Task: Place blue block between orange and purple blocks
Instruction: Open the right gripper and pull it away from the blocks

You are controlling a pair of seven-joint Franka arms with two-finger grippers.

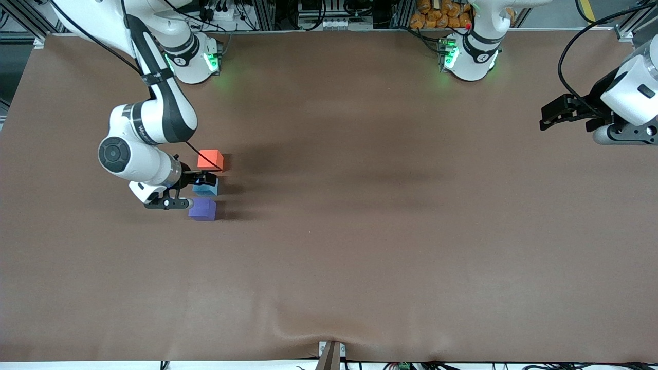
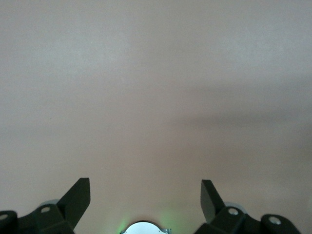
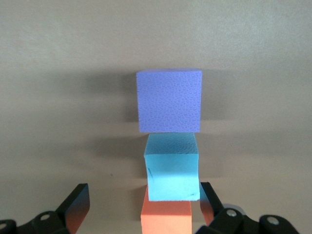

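Item: blue block (image 3: 172, 167), small matte cube, foam-like skin. It sits on the counter (image 1: 360, 231) between the orange block (image 1: 210, 159) at its 12 o'clock and the purple block (image 1: 202, 209) at its 6, front view. I judge it light, slightly soft, grippy; best pinched across the two free side faces. My right claw (image 3: 143, 204) hangs over it, spread apart, unclamped. Left claw (image 2: 145, 197) waits apart.
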